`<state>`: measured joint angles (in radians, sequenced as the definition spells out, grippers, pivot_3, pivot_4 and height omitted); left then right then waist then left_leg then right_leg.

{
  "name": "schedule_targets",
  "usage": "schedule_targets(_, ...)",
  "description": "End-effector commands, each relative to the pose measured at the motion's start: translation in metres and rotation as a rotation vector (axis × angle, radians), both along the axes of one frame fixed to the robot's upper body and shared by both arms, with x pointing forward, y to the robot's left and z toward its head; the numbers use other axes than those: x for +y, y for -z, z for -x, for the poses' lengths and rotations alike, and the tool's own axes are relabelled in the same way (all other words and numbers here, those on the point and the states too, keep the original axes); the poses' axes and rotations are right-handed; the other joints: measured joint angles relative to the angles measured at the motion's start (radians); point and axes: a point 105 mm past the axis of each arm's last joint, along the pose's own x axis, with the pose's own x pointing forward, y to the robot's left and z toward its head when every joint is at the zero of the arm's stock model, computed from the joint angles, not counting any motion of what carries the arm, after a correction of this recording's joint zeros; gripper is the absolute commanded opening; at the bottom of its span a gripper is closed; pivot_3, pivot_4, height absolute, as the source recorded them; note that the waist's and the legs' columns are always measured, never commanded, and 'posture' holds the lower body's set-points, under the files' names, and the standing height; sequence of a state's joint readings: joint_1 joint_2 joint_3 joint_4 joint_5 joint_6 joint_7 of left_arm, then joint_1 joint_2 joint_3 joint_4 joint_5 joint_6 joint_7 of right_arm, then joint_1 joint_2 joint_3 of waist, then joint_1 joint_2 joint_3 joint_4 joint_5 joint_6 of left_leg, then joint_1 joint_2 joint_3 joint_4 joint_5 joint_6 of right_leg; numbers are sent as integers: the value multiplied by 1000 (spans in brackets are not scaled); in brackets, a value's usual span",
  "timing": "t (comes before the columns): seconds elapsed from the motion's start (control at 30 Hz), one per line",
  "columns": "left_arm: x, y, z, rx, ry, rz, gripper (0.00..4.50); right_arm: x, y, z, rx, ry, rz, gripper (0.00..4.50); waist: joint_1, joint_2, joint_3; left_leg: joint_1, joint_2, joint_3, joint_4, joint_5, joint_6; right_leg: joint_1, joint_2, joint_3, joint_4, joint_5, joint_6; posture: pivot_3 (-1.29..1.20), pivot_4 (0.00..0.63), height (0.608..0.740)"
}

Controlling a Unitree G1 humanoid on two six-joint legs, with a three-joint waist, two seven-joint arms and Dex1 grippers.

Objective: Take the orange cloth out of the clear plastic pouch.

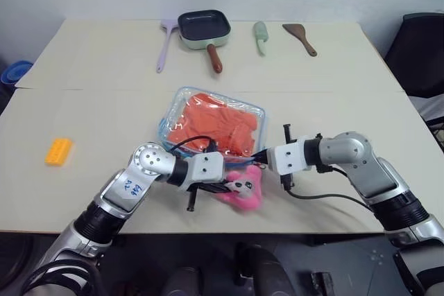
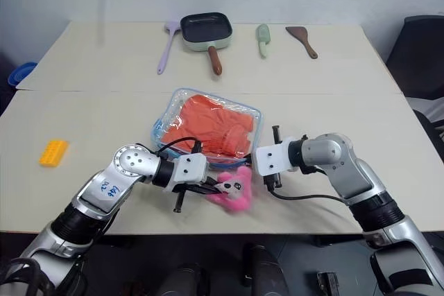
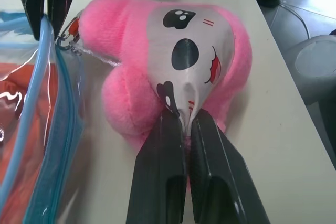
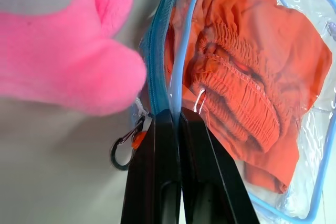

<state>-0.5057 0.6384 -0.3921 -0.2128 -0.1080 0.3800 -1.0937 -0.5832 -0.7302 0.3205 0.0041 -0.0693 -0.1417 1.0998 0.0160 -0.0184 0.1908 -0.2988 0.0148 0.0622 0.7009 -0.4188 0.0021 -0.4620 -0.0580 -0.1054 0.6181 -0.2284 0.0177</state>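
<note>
Orange cloth [image 1: 214,124] is kept zipped inside the clear plastic pouch [image 1: 177,105] mid-surface. Its blue edge is clenched by the right pincer [image 4: 167,116], the pink plush toy [image 3: 157,72] by the left pincer [image 3: 179,124]. Next up, probably: zipper pulled open.

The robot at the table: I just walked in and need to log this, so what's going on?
The left tool is shut on the pink plush toy at the near table edge. The right tool is shut on the blue zipper edge of the clear plastic pouch. The orange cloth is still inside the pouch.
</note>
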Motion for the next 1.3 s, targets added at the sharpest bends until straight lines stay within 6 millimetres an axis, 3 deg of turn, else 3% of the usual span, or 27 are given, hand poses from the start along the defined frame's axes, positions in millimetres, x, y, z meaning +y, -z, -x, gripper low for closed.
schedule_targets(0.03,29,13,-7,4,-84,-73,0,-6,-22,-5,-15,31,-60,40,-3,0,0,0,0,0,0,0,0,0,0,0,0,0,0,0,150,740)
schedule_targets(0.3,69,20,0,16,-170,-119,0,-7,-36,-8,70,76,-162,40,-27,0,0,1,2,1,-2,1,-3,0,0,0,1,-2,-4,0,150,740)
schedule_targets(0.57,94,11,1,23,-295,-93,0,-18,-23,-8,0,60,-66,40,-34,0,0,1,2,1,-2,1,-4,0,0,0,2,-3,-5,0,150,740)
schedule_targets(0.9,162,-11,9,81,-498,-91,0,-31,-20,-7,-118,-2,-2,40,-44,2,1,2,3,0,-3,1,-6,-3,0,-1,3,-4,-7,0,150,740)
schedule_targets(1.03,212,-17,-3,47,-660,-131,0,-42,-18,2,-154,-50,40,40,-41,3,2,2,3,-1,-3,1,-5,-3,0,-2,2,-4,-7,0,150,740)
schedule_targets(1.17,249,-27,-12,3,-771,-144,0,-55,-16,11,-158,-60,52,40,-42,3,2,2,3,-1,-3,1,-5,-3,0,-3,2,-4,-7,0,150,740)
schedule_targets(1.3,255,-29,-15,2,-792,-122,0,-60,-14,15,-153,-64,49,40,-43,4,2,2,3,-1,-3,1,-5,-3,0,-2,2,-4,-7,0,150,740)
